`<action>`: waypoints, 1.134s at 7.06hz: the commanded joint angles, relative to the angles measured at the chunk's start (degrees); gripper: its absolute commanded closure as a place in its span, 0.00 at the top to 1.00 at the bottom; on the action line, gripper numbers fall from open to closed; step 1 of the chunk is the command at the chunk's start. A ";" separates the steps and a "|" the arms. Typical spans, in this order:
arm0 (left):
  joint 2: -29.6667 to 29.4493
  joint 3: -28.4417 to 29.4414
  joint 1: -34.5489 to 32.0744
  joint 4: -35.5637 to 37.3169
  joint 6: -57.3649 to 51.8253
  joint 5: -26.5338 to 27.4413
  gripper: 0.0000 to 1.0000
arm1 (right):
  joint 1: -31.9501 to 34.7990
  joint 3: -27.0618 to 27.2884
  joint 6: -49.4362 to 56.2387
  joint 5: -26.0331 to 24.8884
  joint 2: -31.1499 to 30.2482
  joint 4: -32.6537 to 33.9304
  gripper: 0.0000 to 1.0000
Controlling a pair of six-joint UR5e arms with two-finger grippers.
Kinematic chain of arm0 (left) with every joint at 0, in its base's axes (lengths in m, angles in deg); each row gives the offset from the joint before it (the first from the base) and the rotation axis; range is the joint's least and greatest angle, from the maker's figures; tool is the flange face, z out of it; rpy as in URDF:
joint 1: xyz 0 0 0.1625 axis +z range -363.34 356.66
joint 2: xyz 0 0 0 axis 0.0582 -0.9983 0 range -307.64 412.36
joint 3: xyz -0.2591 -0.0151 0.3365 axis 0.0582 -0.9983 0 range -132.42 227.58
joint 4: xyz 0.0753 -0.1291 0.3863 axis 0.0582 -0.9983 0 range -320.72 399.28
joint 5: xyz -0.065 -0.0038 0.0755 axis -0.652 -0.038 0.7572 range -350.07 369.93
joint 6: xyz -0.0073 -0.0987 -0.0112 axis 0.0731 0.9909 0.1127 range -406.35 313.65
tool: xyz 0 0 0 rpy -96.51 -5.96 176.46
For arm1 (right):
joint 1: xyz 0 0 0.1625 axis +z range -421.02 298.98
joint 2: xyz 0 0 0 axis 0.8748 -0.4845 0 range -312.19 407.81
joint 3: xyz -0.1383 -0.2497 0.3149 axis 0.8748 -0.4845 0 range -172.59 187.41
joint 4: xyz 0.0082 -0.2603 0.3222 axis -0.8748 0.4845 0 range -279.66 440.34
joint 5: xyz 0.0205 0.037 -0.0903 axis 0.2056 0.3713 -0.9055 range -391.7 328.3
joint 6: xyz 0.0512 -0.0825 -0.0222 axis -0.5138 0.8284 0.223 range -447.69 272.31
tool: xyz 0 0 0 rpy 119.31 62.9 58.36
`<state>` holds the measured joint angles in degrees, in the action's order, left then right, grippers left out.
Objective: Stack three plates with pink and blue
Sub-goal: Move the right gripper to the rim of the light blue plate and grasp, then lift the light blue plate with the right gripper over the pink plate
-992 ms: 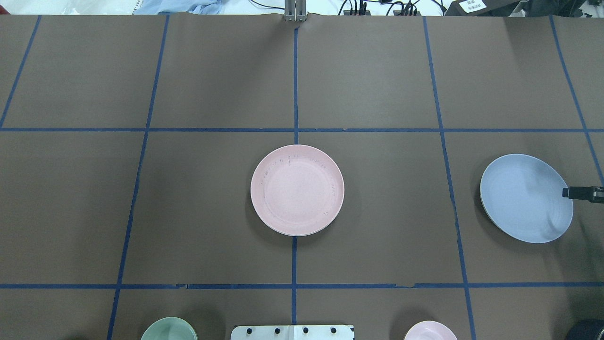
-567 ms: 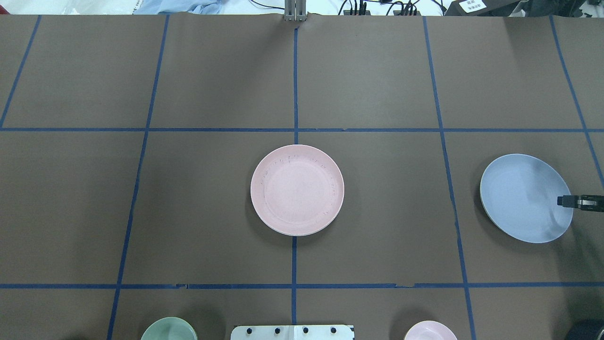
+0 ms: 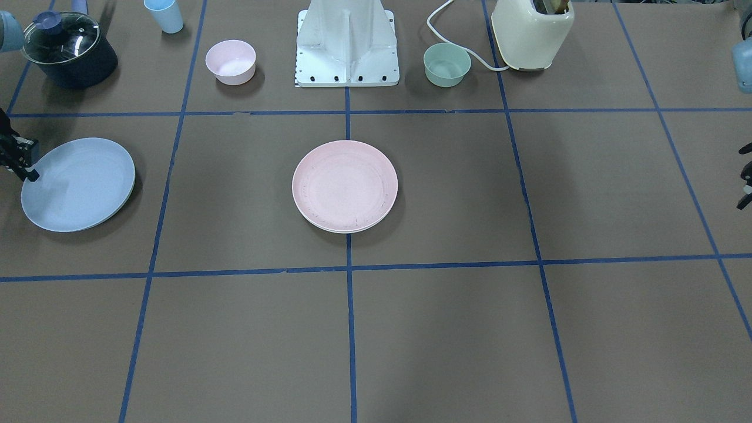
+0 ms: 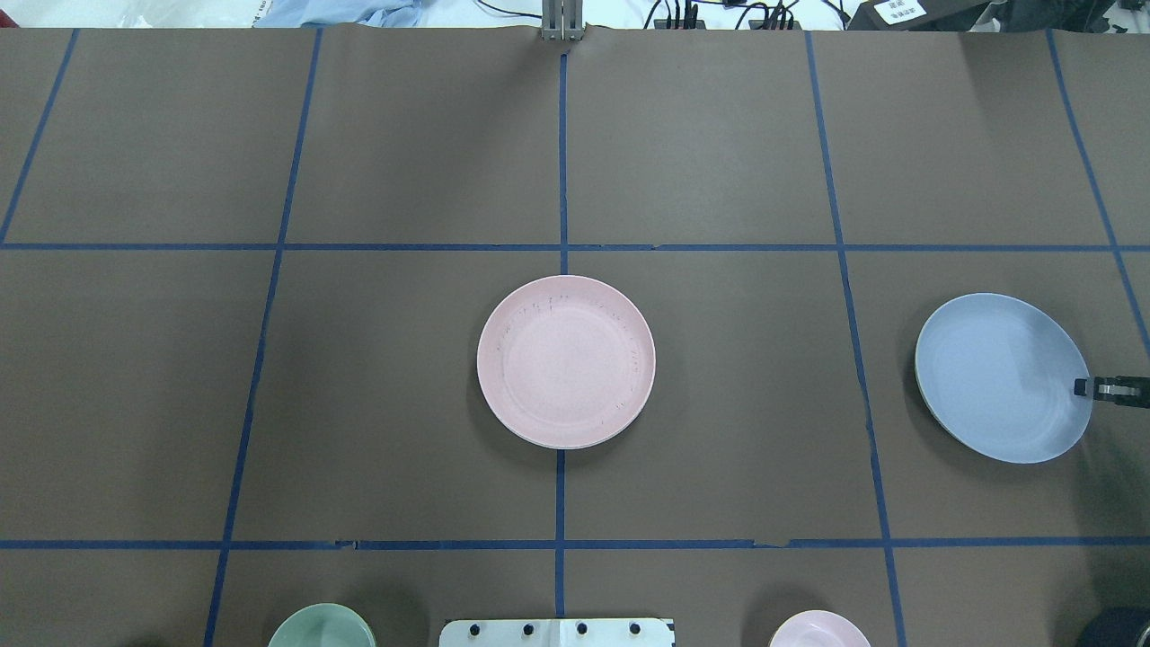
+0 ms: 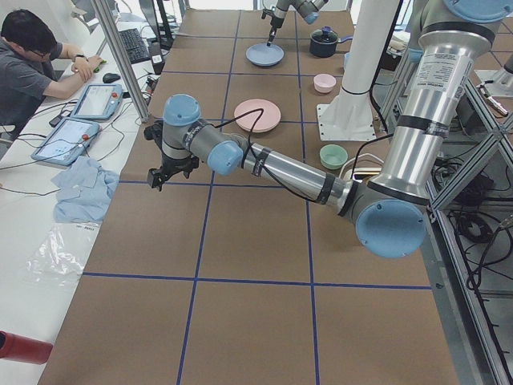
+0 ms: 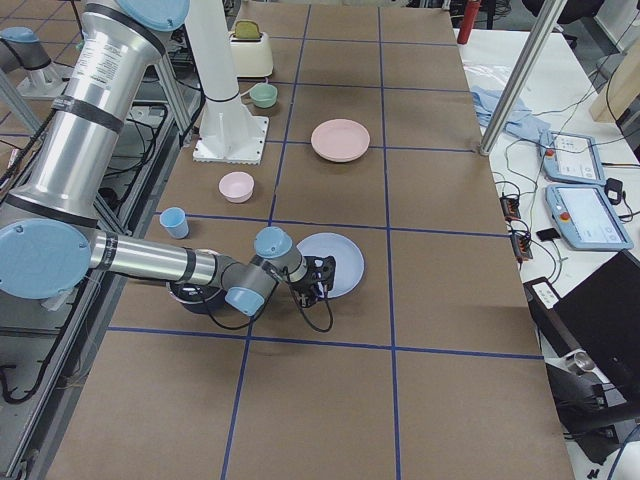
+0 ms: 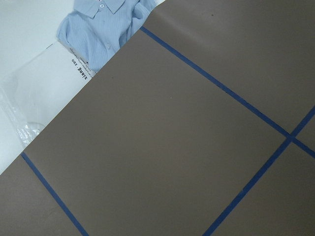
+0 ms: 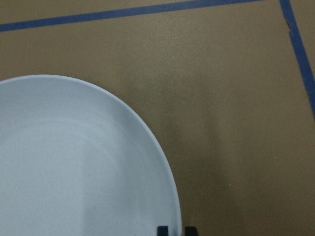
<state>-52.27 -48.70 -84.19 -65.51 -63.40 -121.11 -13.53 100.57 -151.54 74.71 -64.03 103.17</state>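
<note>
The pale pink plate (image 4: 566, 361) lies flat at the table's centre, also in the front view (image 3: 345, 185). A pale rim shows under its edge; I cannot tell whether that is the cream-white plate. The light blue plate (image 4: 1002, 377) lies at the right, but at the left in the front view (image 3: 77, 184). My right gripper (image 4: 1083, 388) is at its right rim. In the right wrist view the rim (image 8: 170, 196) runs between the two closely spaced fingertips (image 8: 162, 230), closing on it. My left gripper (image 3: 745, 176) hangs open and empty over bare table at the far left.
A small pink bowl (image 3: 230, 61), a small green bowl (image 3: 447, 64), a lidded dark pot (image 3: 67, 50), a blue cup (image 3: 164, 16) and a cream toaster (image 3: 531, 32) stand along the robot's side by the base (image 3: 346, 44). A blue shirt (image 7: 106, 29) lies beyond the table's edge.
My right gripper has lowered to the blue plate's right rim and begun closing on it. The plate shifted very slightly right. The pink plate has not moved.
</note>
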 commanded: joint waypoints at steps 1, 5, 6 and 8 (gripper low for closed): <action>0.13 0.03 0.00 -0.06 0.00 0.00 1.00 | 0.06 0.97 -1.37 0.55 1.97 -0.15 0.00; 0.56 0.64 -1.66 0.90 0.87 -1.91 1.00 | 0.15 17.36 -11.10 5.12 10.45 16.62 0.00; 2.39 1.17 -5.68 0.03 0.01 -2.37 1.00 | 0.06 18.45 -13.91 5.12 15.90 21.77 0.00; 6.62 2.73 -7.29 -0.06 0.01 -0.02 1.00 | -2.04 18.55 -17.01 4.59 22.77 25.40 0.00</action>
<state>-47.56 -47.47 -90.21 -65.14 -63.10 -122.54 -14.49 118.74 -166.87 79.53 -45.56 125.62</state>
